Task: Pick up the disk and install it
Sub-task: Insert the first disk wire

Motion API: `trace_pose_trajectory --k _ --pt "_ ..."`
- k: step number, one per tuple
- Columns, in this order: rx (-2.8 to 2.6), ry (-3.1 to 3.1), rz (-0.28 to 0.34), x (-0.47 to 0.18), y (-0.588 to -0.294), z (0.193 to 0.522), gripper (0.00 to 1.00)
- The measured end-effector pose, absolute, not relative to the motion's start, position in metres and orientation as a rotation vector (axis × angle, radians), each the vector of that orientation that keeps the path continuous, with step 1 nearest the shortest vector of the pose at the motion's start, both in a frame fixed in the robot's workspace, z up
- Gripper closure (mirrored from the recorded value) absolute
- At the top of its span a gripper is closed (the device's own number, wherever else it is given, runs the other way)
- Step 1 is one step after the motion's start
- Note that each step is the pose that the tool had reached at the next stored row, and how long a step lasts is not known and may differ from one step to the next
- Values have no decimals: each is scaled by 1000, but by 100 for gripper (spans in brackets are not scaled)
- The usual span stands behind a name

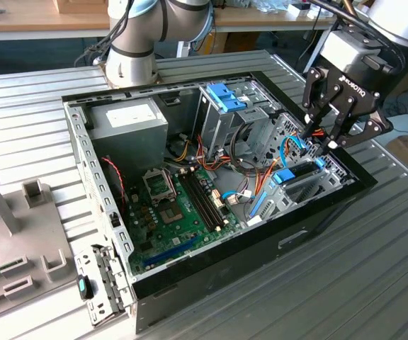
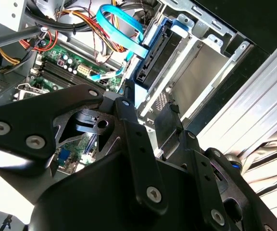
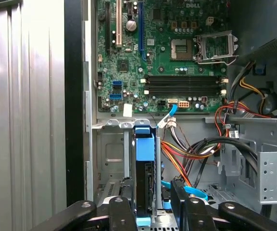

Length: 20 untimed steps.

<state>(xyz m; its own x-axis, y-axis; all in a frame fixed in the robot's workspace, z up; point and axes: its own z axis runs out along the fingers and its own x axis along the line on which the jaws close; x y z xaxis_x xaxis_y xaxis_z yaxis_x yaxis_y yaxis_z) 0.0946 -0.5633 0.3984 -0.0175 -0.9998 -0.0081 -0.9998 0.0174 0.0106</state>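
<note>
Ribbed metal table (image 1: 374, 283) w/ workbenches behind; on it, open PC case (image 1: 211, 276) lying on its side. Over case's drive bay (image 2: 201, 72), at exterior view's right: gripper (image 1: 321, 140), pointing down into bay. In that bay: disk (image 3: 144, 159), standing on edge, blue rail edge facing gripper, just beside motherboard (image 3: 167, 48). Looks slotted in; can't tell if fully seated. Fingers (image 2: 129, 120) part-open w/ nothing between them, tips just short of disk's upper edge in second wrist view, so no grip on anything. Right next to disk + fingers: blue flat cable (image 2: 121, 24) and orange/red wire bundle (image 3: 182, 154).

Risks, as judged:
- Could snag blue cable or wires on any move near bay, given how close both run to finger path.
- Prob. tilts carrier and jams rail vs bay wall if pushed off-centre.
- If not latched, could sit proud, or lift out w/ an uneven squeeze.
- Little clearance to bay's metal wall, so scrape likely w/ small sideways error.
</note>
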Motion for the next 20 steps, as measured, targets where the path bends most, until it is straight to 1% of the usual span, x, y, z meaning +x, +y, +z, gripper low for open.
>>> trace_pose_trajectory --k 9,20 --pt "2210 -2230 -20 97 -563 398 56" --pt "2271 -2167 -20 106 -554 398 56"
